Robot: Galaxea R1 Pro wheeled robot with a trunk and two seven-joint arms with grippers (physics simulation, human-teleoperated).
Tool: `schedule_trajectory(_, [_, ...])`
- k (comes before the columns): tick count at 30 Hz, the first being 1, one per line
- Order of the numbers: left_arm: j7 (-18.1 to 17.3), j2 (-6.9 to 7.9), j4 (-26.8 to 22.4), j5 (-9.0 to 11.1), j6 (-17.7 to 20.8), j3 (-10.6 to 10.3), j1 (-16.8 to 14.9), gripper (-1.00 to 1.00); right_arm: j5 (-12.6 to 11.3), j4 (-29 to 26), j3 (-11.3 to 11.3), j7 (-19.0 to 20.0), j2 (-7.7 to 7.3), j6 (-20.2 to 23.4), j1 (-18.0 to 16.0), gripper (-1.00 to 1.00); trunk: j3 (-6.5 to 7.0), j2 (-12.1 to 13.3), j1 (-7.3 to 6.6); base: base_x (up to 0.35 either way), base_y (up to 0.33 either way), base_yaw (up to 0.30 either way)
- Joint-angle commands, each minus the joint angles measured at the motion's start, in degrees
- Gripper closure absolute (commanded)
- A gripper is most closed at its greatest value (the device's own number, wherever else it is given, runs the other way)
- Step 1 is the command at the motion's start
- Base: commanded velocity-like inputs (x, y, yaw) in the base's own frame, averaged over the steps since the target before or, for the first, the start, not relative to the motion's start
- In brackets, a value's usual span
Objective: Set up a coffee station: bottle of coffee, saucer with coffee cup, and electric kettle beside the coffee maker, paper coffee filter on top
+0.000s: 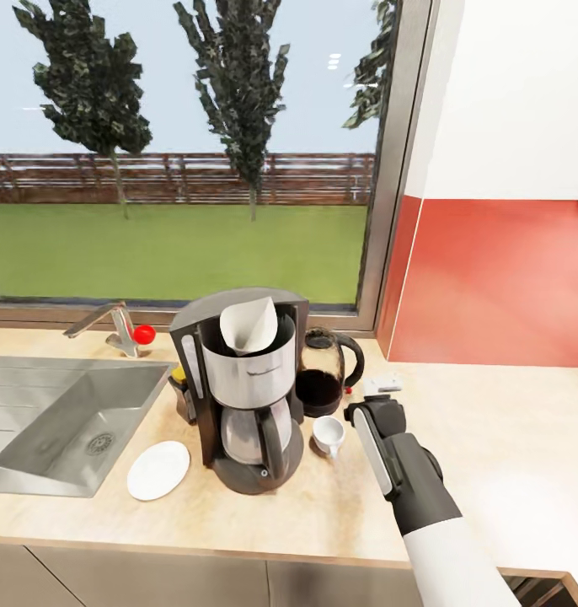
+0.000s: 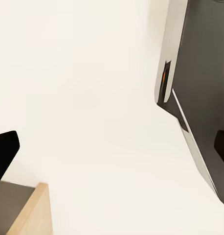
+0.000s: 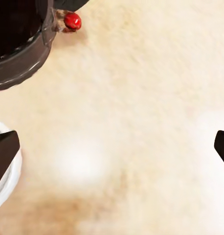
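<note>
The black and steel coffee maker (image 1: 248,396) stands on the countertop (image 1: 508,438) with a white paper filter (image 1: 248,324) in its top. Behind its right side sits a glass kettle (image 1: 327,371) holding dark liquid, seen too as the kettle (image 3: 19,44) in the right wrist view. A white coffee cup (image 1: 328,434) stands on the counter right of the maker; its rim (image 3: 4,196) edges the wrist view. The white saucer (image 1: 158,470) lies at the maker's front left. My right gripper (image 1: 382,386) (image 3: 112,152) hovers open just right of the cup. My left gripper (image 2: 112,149) is open, holding nothing.
A steel sink (image 1: 36,421) with a faucet (image 1: 104,324) and a red ball (image 1: 144,334) takes the counter's left. A dark, yellow-topped object (image 1: 181,384) is half hidden behind the maker. The left wrist view has a dark steel-edged appliance (image 2: 200,98) and a wooden edge (image 2: 29,210).
</note>
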Motion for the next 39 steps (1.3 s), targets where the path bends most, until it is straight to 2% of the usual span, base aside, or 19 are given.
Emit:
schedule_trajectory(1, [-0.05, 0.00, -0.10, 0.52, -0.05, -0.05, 0.07, -1.00, -0.41, 0.12, 0.04, -0.45, 0.00, 0.19, -0.06, -1.00, -0.11, -0.12, 0.04, 0.001, 0.001, 0.000])
schedule_trajectory(7, [-0.05, 0.00, -0.09, 0.52, 0.00, -0.06, 0.17, -1.00, -0.45, 0.80, 0.02, -0.39, 0.00, 0.13, -0.06, -1.00, -0.11, -0.12, 0.04, 0.000, 0.000, 0.000])
schedule_trajectory(17, [-0.05, 0.00, -0.09, 0.62, 0.07, -0.08, 0.18, -1.00, -0.66, 4.97, 0.04, -0.14, 0.09, 0.11, -0.06, -1.00, -0.11, -0.12, 0.04, 0.055, 0.117, 0.000])
schedule_trajectory(33, [-0.05, 0.00, -0.09, 0.69, 0.14, -0.06, 0.18, -1.00, -0.80, 5.19, -0.18, 0.10, 0.00, 0.05, -0.06, -1.00, -0.11, -0.12, 0.04, 0.014, 0.003, 0.000])
schedule_trajectory(36, [-0.05, 0.00, -0.09, 0.70, 0.09, -0.04, 0.18, -1.00, -1.18, 5.61, -0.18, 0.10, 0.00, 0.06, -0.06, -1.00, -0.11, -0.12, 0.04, 0.161, 0.000, 0.000])
schedule_trajectory(37, [-0.05, 0.00, -0.09, 0.70, 0.04, -0.02, 0.18, -1.00, -2.27, 7.36, -0.18, 0.10, -0.04, -0.02, -0.06, -1.00, -0.11, -0.12, 0.04, 0.036, 0.000, 0.000])
schedule_trajectory(39, [-0.05, 0.00, -0.09, 0.70, 0.04, -0.02, 0.18, -1.00, -2.77, 7.55, -0.18, 0.10, -0.04, -0.01, -0.06, -1.00, -0.11, -0.12, 0.04, 0.023, 0.000, 0.000])
